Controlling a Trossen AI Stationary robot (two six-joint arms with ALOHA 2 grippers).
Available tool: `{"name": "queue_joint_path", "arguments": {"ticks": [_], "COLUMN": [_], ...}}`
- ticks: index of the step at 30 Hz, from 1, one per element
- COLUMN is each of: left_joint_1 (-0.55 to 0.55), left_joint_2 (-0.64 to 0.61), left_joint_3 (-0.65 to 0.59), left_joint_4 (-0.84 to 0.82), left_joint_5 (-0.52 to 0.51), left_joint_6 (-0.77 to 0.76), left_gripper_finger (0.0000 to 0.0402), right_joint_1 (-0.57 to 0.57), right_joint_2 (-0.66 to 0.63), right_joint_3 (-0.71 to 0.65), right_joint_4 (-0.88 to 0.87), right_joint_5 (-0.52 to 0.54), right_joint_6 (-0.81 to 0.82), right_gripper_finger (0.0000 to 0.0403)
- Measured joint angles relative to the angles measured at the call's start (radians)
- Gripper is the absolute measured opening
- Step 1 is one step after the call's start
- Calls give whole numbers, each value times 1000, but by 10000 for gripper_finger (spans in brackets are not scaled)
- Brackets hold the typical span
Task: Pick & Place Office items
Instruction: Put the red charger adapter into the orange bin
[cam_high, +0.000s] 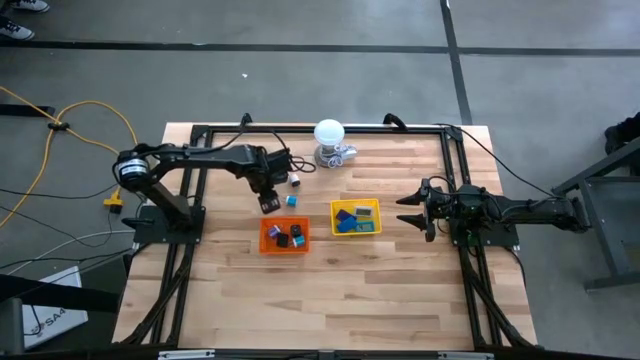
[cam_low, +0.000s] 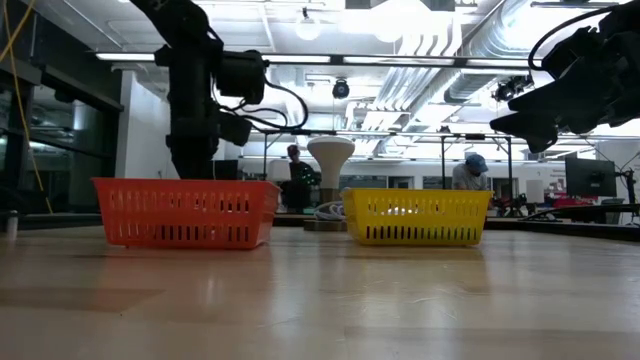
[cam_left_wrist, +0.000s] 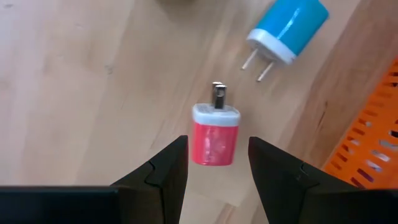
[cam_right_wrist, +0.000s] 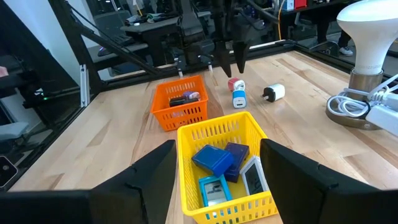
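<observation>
Red charger (cam_left_wrist: 215, 135): lies between the left claw (cam_left_wrist: 216, 163) fingers, prongs pointing away.
Left claw: apart, straddling, not clamped.
Right claw (cam_high: 414, 214): apart, waiting.

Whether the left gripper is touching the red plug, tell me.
Apart. The left wrist view shows bare wood on both sides between the left gripper fingers and the red plug, which lies on the table.

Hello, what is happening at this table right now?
A two-armed robot is sorting small office items into baskets. The left gripper hangs open over a red plug adapter on the table, not gripping it; a blue adapter lies nearby. The orange basket and yellow basket already hold items. The right gripper waits open beside the yellow basket.
</observation>
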Motion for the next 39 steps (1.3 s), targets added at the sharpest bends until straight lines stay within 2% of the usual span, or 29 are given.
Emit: {"name": "queue_joint_path", "arguments": {"ticks": [20,39], "left_joint_1": [-8,-8], "left_joint_2": [79,86], "left_joint_3": [-32,-49], "left_joint_4": [67,79], "left_joint_5": [3,0], "left_joint_6": [19,15], "left_gripper_finger": [162,152], "right_joint_1": [0,0], "right_joint_2": [0,0], "right_joint_3": [0,0], "right_joint_4": [0,0], "right_joint_5": [0,0], "right_joint_6": [0,0], "right_gripper_finger": [220,220]}}
